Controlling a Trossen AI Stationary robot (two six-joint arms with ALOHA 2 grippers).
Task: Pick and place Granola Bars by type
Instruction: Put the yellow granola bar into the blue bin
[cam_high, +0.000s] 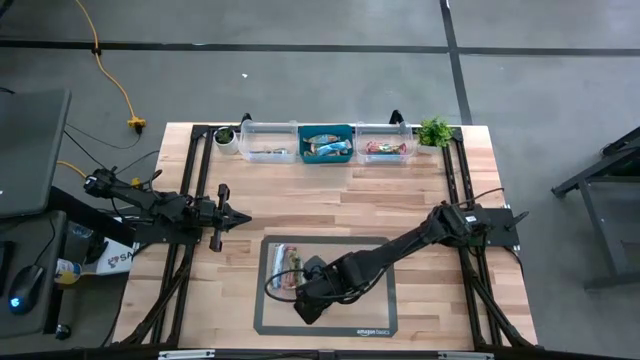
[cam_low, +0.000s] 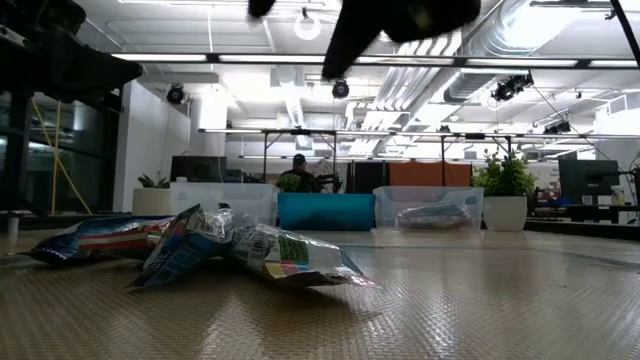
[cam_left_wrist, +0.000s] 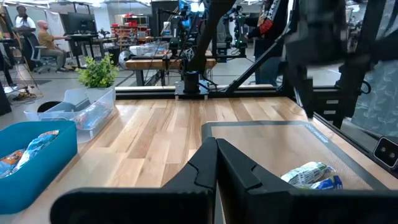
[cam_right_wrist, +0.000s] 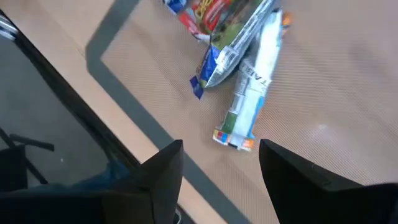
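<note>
Hovering open, right end effector (cam_right_wrist: 217, 171) above granola bars (cam_right_wrist: 239, 81).

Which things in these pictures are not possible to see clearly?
- High view: the right end effector and its arm cover part of the granola bars on the mat.
- Low view: the teal bin's contents are hidden by its walls.
- Left wrist view: the left end effector blocks the near mat.
</note>
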